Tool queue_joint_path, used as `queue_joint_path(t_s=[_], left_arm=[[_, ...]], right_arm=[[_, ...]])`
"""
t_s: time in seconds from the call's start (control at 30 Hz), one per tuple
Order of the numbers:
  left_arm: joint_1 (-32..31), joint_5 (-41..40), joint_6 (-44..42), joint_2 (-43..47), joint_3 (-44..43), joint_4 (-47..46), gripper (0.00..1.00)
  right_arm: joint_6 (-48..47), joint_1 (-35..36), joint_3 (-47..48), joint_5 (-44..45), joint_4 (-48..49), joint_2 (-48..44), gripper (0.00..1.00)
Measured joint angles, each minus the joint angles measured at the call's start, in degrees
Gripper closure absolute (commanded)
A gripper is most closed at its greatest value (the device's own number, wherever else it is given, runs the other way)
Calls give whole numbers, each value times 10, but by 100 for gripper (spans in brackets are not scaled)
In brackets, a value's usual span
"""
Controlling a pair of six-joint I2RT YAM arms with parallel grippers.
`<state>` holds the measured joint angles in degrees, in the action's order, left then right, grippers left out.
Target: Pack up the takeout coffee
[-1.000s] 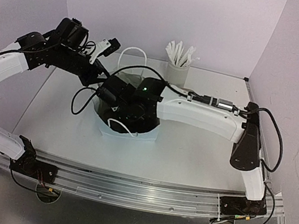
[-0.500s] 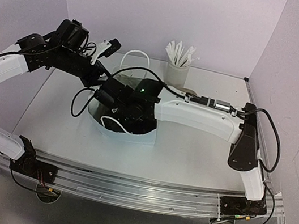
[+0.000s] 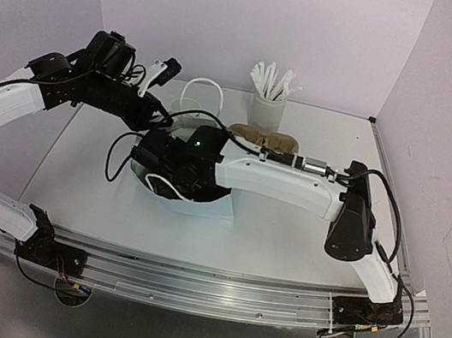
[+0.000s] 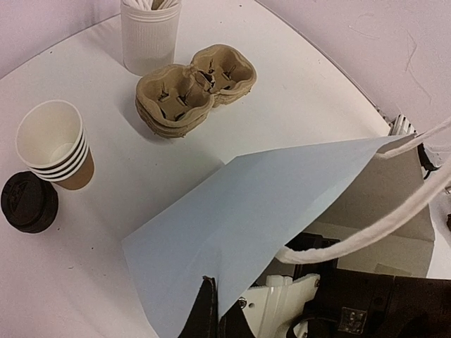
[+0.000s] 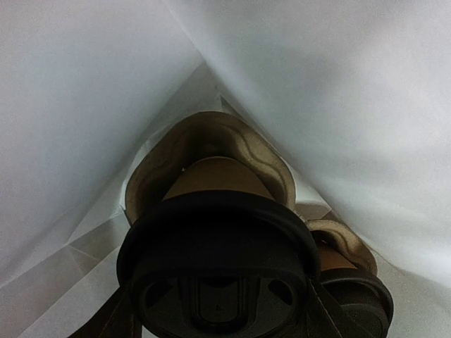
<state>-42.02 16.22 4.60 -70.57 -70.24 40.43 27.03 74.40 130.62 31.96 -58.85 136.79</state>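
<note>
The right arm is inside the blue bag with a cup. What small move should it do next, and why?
Probably open the right gripper to release. Its lidded cup seems seated in a well of the pulp carrier inside the blue paper bag, whose wall the left gripper pinches open.

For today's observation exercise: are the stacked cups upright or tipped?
Upright: the left wrist view shows the stacked cups standing on their base, open mouth up.
</note>
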Motion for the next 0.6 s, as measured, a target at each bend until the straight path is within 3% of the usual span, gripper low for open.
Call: queue_joint_path(t_s=[0.1,0.23,0.37,0.5,0.6], left_arm=[[0,0,0,0,0,0,100],[0,0,0,-1,0,0,100],[0,-3,0,-1,0,0,100],[1,-1,0,-4,0,-1,100],[4,6,0,-9,0,-4,100]], right_arm=[[-3,0,4,8,-5,3,83],[-4,0,7,13,-6,9,61],[-7,0,28,11,-21,15,51],[-15,-2,44,2,-40,18,15],[-27,-5,48,-5,-52,17,10]])
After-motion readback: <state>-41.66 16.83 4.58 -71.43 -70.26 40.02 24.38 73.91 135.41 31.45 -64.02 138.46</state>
